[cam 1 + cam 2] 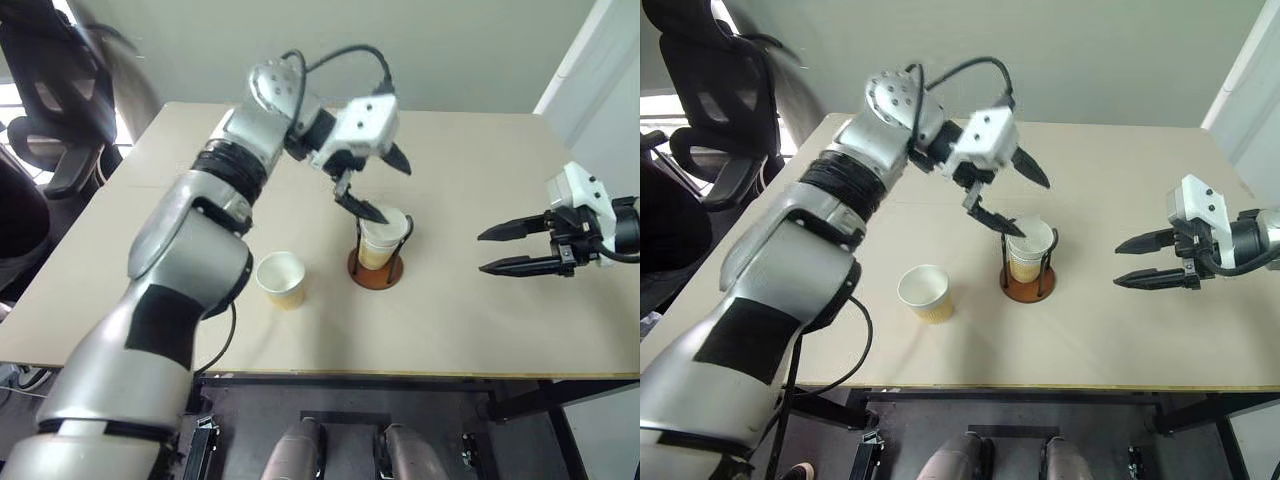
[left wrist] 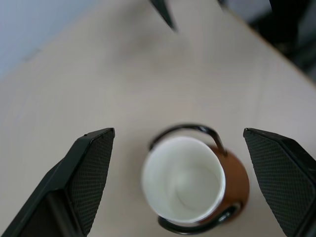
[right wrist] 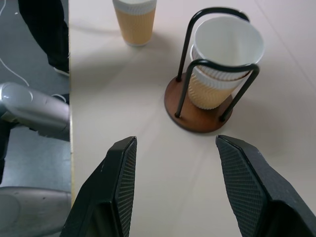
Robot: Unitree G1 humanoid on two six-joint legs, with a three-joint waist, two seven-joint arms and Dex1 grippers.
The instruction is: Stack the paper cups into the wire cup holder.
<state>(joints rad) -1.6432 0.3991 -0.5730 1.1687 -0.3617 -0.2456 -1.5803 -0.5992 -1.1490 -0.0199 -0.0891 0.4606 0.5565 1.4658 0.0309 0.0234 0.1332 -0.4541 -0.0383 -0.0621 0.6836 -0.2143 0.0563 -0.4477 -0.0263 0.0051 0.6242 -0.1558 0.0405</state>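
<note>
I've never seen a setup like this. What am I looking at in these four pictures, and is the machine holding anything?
This is a humanoid robot with two arms, each ending in a gripper of two black fingers. The two wide pictures come from cameras in its head, looking down over a beige table. The other two come from cameras on its wrists, looking along the fingers.

On the table stands a wire cup holder with a brown round base, and stacked paper cups sit inside it. One more paper cup stands alone beside it.

The left gripper hovers just above the stacked cups, fingers spread, holding nothing. The right gripper waits off to the side, also open and empty.

An office chair stands past the table's corner.
</note>
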